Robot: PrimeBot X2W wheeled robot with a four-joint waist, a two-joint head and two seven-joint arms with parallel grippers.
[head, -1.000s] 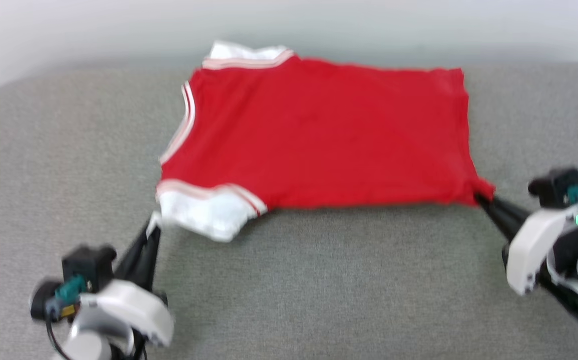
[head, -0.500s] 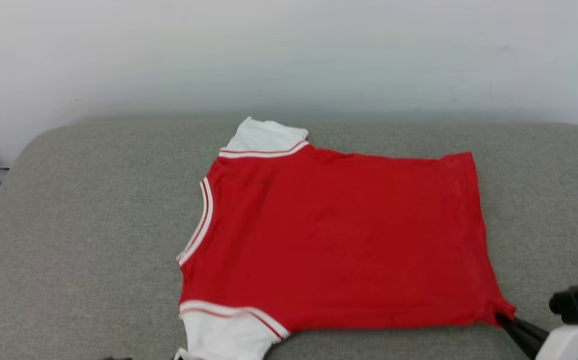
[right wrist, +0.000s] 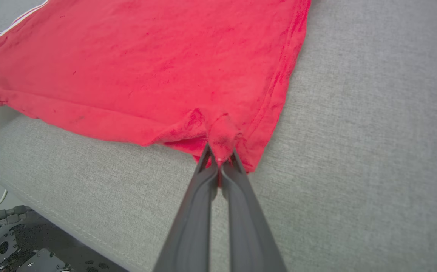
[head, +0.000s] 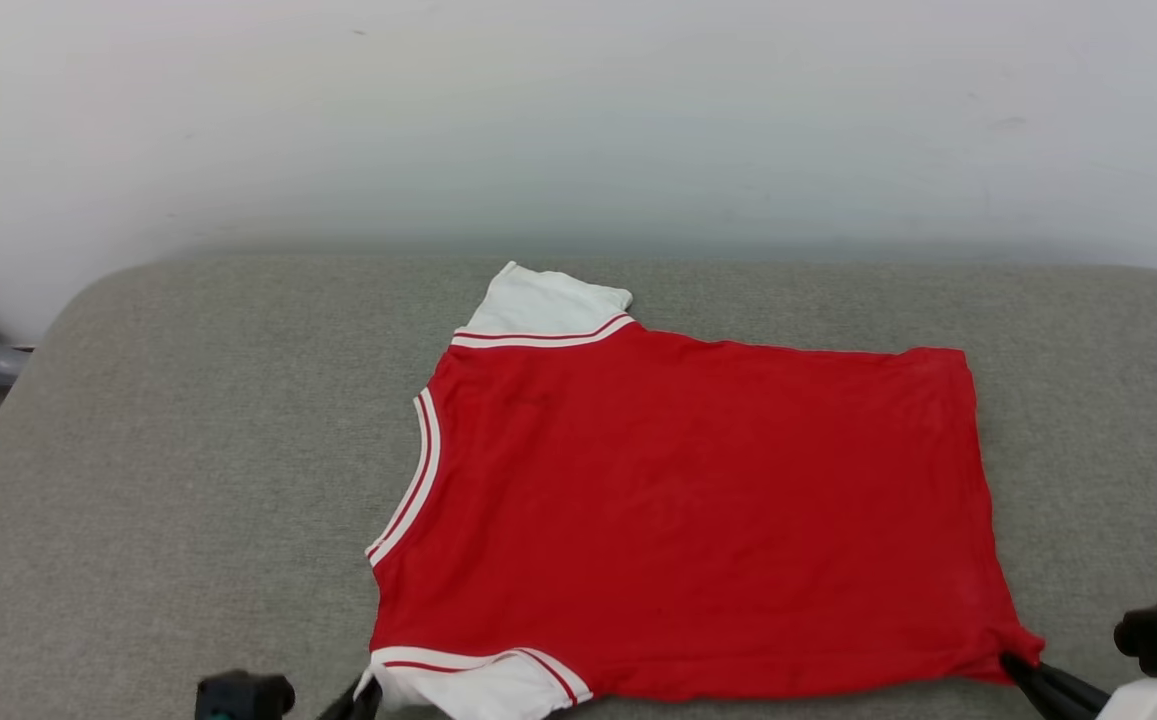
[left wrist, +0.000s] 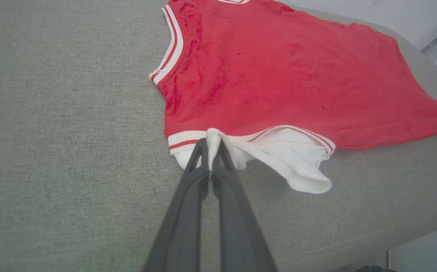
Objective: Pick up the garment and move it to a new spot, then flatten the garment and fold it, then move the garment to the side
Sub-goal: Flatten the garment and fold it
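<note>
**Garment spread flat; folding not yet begun**

The garment [head: 688, 500] lies spread on the grey cushion [head: 168, 470], plain red side up, collar toward the robot's left. The left claw [left wrist: 211, 145] is pinched closed on the near white sleeve [left wrist: 294, 162], which is bunched. The right claw [right wrist: 220, 153] is clamped on the near hem corner.

Relocating and flattening look largely done. Folding and moving aside remain.

The near edge of the garment sits close to the cushion's front edge. Bare cushion lies on both sides, and a narrower strip runs behind it before the wall [head: 578, 120].
</note>
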